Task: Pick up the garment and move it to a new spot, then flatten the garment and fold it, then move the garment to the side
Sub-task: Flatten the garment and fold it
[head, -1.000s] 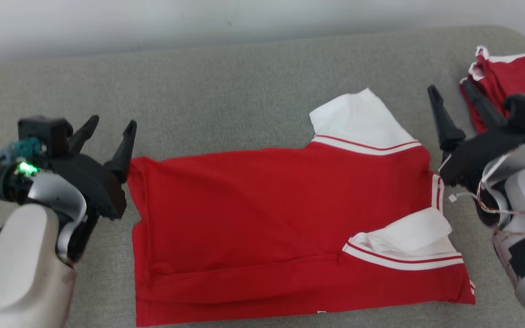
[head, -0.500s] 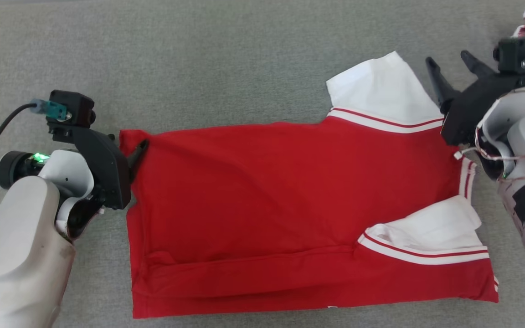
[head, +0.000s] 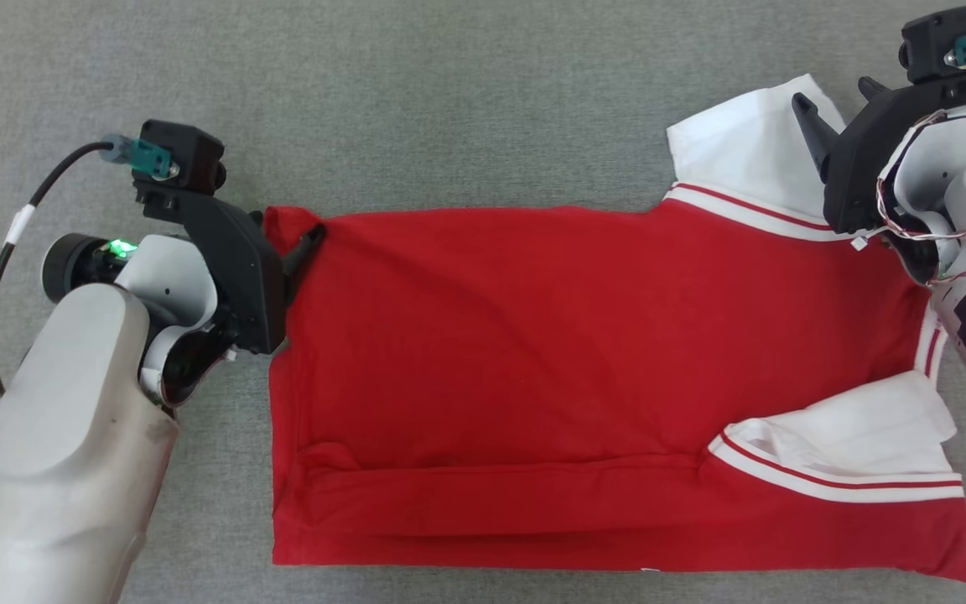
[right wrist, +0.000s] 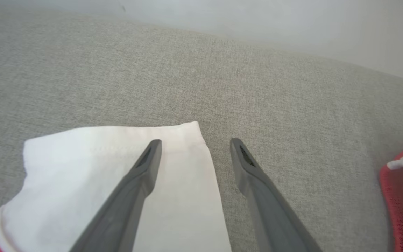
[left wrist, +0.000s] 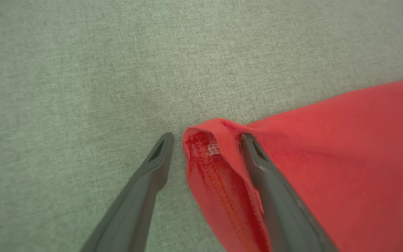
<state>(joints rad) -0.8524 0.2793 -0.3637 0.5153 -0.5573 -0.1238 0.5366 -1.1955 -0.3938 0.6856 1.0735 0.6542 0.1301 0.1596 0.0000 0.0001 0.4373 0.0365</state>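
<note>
Fabric of a grey weave (head: 483,101) covers the wide surface under everything. Spread flat across it lies the shirt (head: 584,352), red side up, its hem toward the robot's left and its white sleeves toward the right, with a long crease along the near edge. The far sleeve (head: 743,143) lies smooth; the near sleeve (head: 852,436) is rumpled. The left gripper (left wrist: 206,138) has its fingers parted around the shirt's far hem corner, one on the red cloth, one on the grey fabric, not pinching. The right gripper (right wrist: 196,142) is spread wide astride the far sleeve's edge. A bunched red cloth (right wrist: 402,196) sits off to the right.
</note>
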